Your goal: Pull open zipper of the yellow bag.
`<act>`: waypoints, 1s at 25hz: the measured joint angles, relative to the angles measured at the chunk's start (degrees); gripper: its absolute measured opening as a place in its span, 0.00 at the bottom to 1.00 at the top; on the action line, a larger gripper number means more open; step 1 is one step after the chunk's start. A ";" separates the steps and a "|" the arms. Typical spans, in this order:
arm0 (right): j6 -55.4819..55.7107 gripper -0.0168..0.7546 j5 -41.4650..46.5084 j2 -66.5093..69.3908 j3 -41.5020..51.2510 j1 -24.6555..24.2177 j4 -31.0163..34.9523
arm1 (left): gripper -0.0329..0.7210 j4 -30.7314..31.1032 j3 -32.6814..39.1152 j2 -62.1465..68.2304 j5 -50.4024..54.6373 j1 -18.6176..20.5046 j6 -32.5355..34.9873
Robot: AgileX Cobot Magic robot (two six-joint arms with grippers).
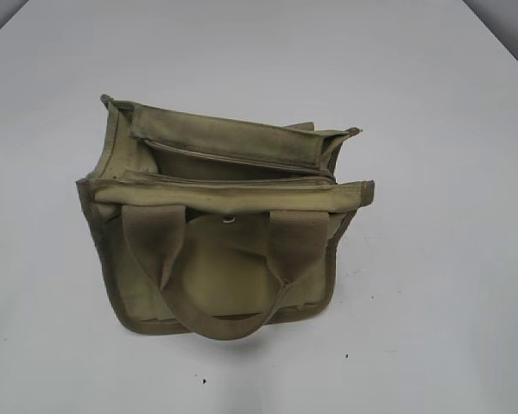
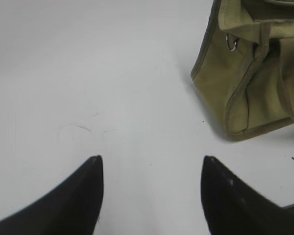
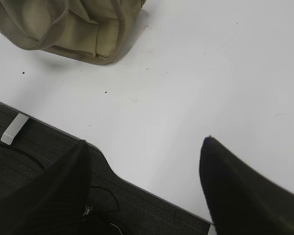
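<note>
The yellow bag [image 1: 220, 267] stands on the white table at mid-view, one webbing handle drooping over the near face. Across its top runs the zipper [image 1: 242, 159] as a long pale line; I cannot make out its pull tab. Neither arm shows in the exterior view. My left gripper [image 2: 152, 157] is open over bare table, with the yellow bag [image 2: 255, 73] up and to its right, well apart. My right gripper [image 3: 145, 140] is also open and empty, near the table's edge. From there a lower corner of the yellow bag [image 3: 73, 29] lies far off at upper left.
A silver snap stud [image 1: 230, 219] sits on the bag's near face, and a small metal ring [image 2: 231, 43] hangs at its side. The white table [image 1: 432, 103] extends all around the bag. Beyond the table edge lies dark matting [image 3: 34, 166] with a white strip [image 3: 14, 128].
</note>
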 joint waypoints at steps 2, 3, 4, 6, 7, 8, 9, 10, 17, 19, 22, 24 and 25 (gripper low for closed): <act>0.05 0.72 0.00 0.00 0.01 0.00 0.00 | 0.69 -0.39 0.00 0.00 -0.07 0.00 0.08; 0.05 0.72 0.00 0.00 0.06 0.00 0.00 | 0.69 -0.52 0.00 0.00 -0.07 0.00 0.08; 0.05 0.72 0.00 0.00 0.06 0.00 0.00 | 0.69 -0.59 0.00 0.00 -0.07 0.00 0.08; 0.05 0.72 0.00 0.00 0.06 0.00 0.00 | 0.69 -0.76 0.00 0.00 -0.07 0.00 0.08; 0.05 0.72 0.00 0.00 0.06 0.00 0.00 | 0.69 -0.74 0.00 0.00 -0.07 0.00 0.08; 0.05 0.72 -0.05 0.00 0.06 0.00 0.00 | 0.69 -0.74 0.00 0.00 -0.07 0.00 0.08; 0.05 0.72 -0.05 0.00 0.06 0.00 0.00 | 0.69 -0.74 0.00 0.00 -0.07 0.00 0.08; 0.05 0.72 -0.05 0.00 0.06 0.00 0.00 | 0.69 -0.74 0.00 0.00 -0.07 0.00 0.08; 0.05 0.72 -0.05 0.00 0.06 0.00 0.00 | 0.69 -0.78 0.00 0.00 -0.07 0.00 0.08; 0.05 0.72 -0.05 0.00 0.06 -0.95 0.07 | 0.69 -0.78 0.00 0.00 -0.14 0.00 0.08; 0.05 0.72 -0.05 0.00 0.06 -6.44 0.19 | 0.69 -0.78 0.00 -0.11 -0.14 0.44 0.08; 0.05 0.72 -0.05 -0.41 0.06 -11.13 0.19 | 0.69 -0.78 0.00 -0.11 -0.14 2.15 0.08; 0.05 0.72 -0.05 -0.94 0.06 -13.85 0.19 | 0.69 -0.78 0.00 -0.11 -0.14 3.57 0.08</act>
